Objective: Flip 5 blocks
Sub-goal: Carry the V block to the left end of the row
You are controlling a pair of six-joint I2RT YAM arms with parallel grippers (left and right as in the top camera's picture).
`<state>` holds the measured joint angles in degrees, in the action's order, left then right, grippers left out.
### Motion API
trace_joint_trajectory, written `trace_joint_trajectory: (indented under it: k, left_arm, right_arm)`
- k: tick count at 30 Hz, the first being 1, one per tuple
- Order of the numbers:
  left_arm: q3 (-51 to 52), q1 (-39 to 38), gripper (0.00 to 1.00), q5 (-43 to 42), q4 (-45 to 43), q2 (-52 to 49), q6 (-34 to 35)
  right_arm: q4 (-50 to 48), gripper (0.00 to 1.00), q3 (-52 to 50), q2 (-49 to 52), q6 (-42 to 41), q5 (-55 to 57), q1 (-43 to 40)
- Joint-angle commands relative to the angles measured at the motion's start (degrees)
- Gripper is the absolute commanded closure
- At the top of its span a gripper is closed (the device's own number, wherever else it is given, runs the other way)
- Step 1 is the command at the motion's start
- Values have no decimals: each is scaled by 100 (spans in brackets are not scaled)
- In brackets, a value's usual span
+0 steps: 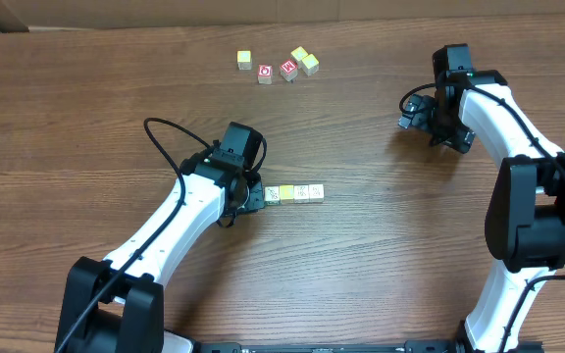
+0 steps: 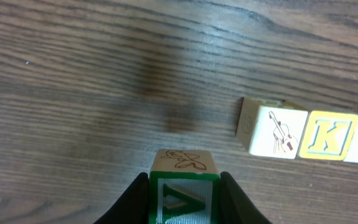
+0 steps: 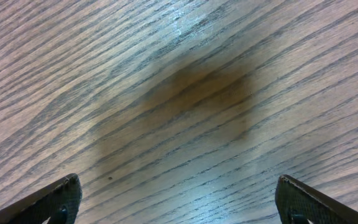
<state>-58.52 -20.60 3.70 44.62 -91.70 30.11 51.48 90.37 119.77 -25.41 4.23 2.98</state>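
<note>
My left gripper (image 2: pixel 184 196) is shut on a green-framed block (image 2: pixel 184 190) with a letter A on the face toward the camera and a drawing on its top. In the overhead view that gripper (image 1: pixel 253 193) sits just left of a row of four blocks (image 1: pixel 295 193) at mid table. The left wrist view shows that row to the right: a violin block (image 2: pixel 274 132), a yellow K block (image 2: pixel 327 136), and a third cut off at the edge. My right gripper (image 3: pixel 178 202) is open above bare wood at the right rear (image 1: pixel 415 111).
Several more blocks (image 1: pixel 278 65) lie in a loose group at the back middle of the table. A black cable (image 1: pixel 170 137) loops off the left arm. The wooden table (image 1: pixel 381 255) fills every view.
</note>
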Motion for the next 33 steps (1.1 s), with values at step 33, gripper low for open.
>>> trace_joint_trajectory:
  k: [33]
  left_arm:
    - [-807,4,54,166,293,50,-28]
  right_arm:
    - [-24,0,118,4,37,-33,-11]
